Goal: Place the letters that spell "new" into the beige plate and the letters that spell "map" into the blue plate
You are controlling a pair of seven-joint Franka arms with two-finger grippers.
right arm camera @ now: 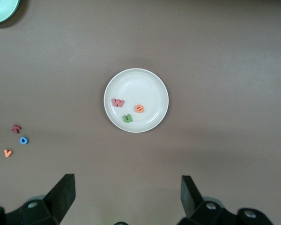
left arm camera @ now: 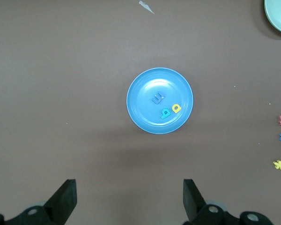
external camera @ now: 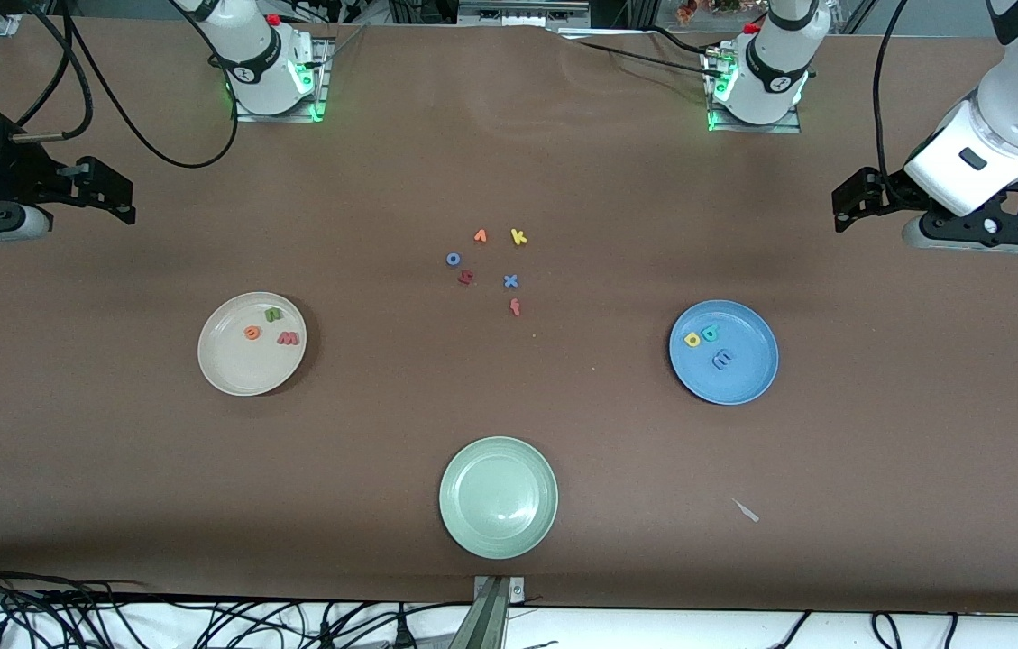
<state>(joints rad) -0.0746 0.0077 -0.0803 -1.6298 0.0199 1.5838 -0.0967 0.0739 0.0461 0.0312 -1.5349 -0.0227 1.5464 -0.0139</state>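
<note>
On the beige plate (external camera: 238, 371) (right arm camera: 145, 86) lie a green n (external camera: 272, 315) (right arm camera: 127, 118), an orange e (external camera: 252, 333) (right arm camera: 139, 108) and a salmon-red w (external camera: 288, 338) (right arm camera: 117, 102). The blue plate (external camera: 746, 383) (left arm camera: 144, 112) holds a blue m (external camera: 722, 360) (left arm camera: 157, 99), a yellow letter (external camera: 692, 339) (left arm camera: 176, 108) and a teal letter (external camera: 710, 332) (left arm camera: 166, 112). My right gripper (external camera: 110, 198) (right arm camera: 128, 194) hangs open and empty at the right arm's end of the table. My left gripper (external camera: 851, 205) (left arm camera: 130, 197) hangs open and empty at the left arm's end.
A pale green plate (external camera: 498, 496) sits empty near the front edge. Between the two plates lie loose letters: orange v (external camera: 480, 236), yellow y (external camera: 518, 237), blue o (external camera: 453, 259), a dark red letter (external camera: 465, 278), blue x (external camera: 510, 281), red f (external camera: 516, 307). A white scrap (external camera: 746, 510) lies nearer the front camera than the blue plate.
</note>
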